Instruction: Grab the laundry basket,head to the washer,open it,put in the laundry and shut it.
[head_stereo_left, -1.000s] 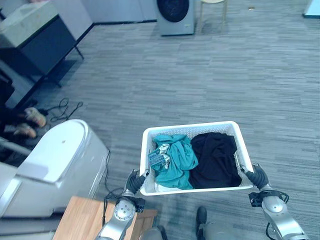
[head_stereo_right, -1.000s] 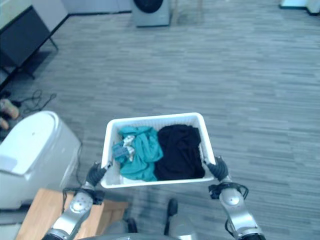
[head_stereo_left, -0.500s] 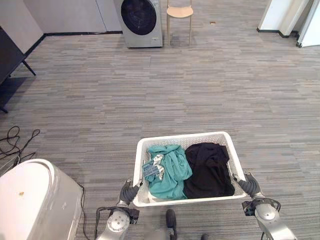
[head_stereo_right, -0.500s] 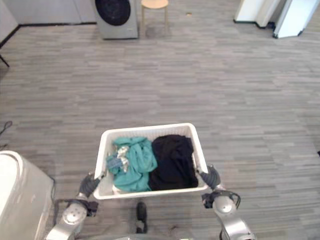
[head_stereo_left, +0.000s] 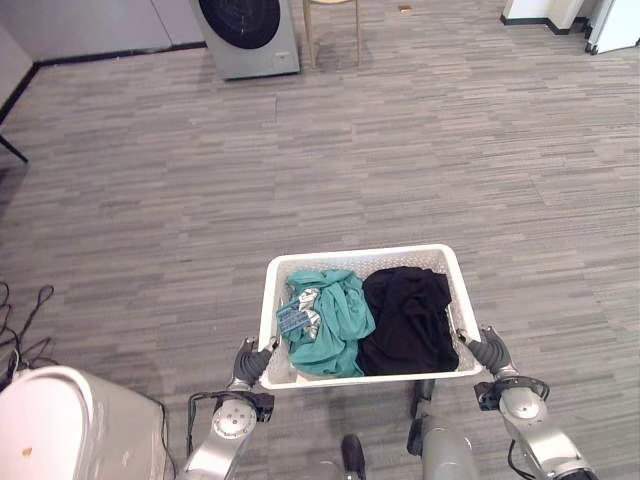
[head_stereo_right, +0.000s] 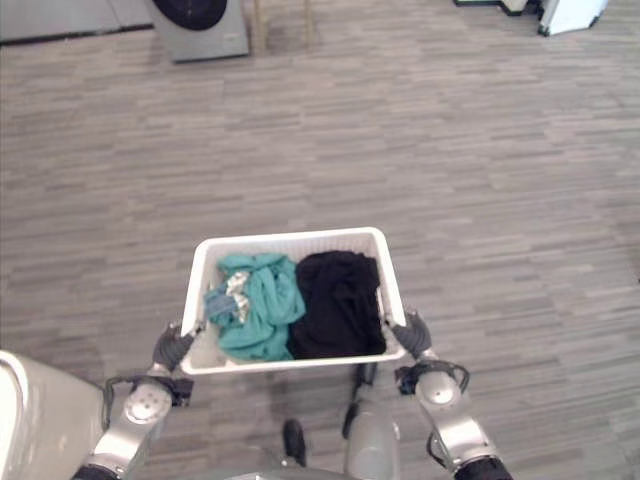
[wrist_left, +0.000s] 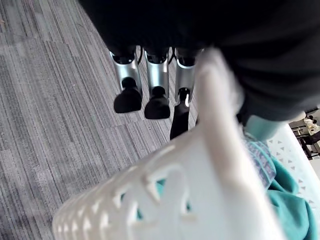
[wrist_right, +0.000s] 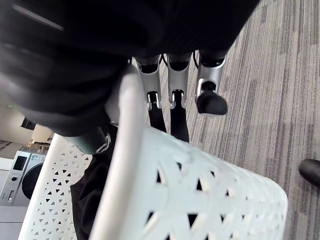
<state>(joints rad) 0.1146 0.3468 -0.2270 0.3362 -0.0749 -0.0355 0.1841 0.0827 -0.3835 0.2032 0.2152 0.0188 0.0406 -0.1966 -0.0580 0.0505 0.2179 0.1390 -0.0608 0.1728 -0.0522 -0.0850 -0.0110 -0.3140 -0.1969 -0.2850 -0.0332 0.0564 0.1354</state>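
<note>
The white perforated plastic laundry basket is held above the grey plank floor, well apart from the grey front-loading washer. The left hand clasps the basket's left rim, its fingers curled around it; the right hand likewise grips the right rim. Inside the basket lie a teal garment and a black garment side by side.

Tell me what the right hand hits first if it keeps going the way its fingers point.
Likely nothing nearby: the right hand grips the laundry basket rim, fingers aimed ahead over bare floor. Depth is unclear.
</note>
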